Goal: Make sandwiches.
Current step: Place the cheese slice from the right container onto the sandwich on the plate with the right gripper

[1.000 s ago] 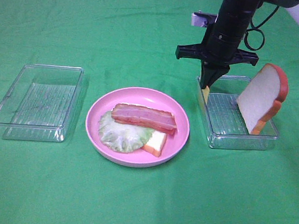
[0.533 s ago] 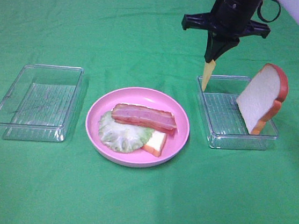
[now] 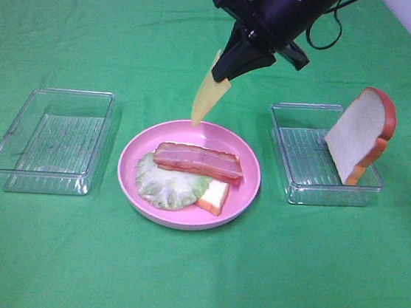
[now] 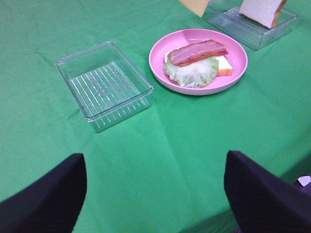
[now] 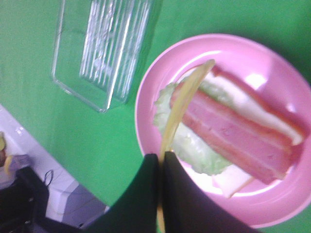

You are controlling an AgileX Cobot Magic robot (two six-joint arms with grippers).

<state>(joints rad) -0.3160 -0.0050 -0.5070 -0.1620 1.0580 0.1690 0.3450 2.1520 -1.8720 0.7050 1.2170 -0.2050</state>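
My right gripper (image 3: 226,73) is shut on a thin yellow cheese slice (image 3: 210,93) that hangs down above the far rim of the pink plate (image 3: 127,161). The wrist view shows its fingertips (image 5: 151,167) pinched on the cheese (image 5: 182,109), edge-on over the bacon (image 5: 233,138) and lettuce (image 5: 194,150). On the plate lie a bread slice (image 3: 215,196), a pale green lettuce leaf (image 3: 166,185) and bacon strips (image 3: 199,161) on top. A second bread slice (image 3: 360,134) leans upright in the right clear tray (image 3: 290,190). My left gripper (image 4: 155,194) stands open, well back from the plate (image 4: 238,63).
An empty clear tray (image 3: 51,140) sits left of the plate on the green cloth; the left wrist view shows this tray (image 4: 104,85) too. The table's near edge shows at the lower right of the left wrist view.
My right gripper has lifted the cheese slice up out of the right tray and carried it left, to above the plate's far rim. Nothing else has moved.
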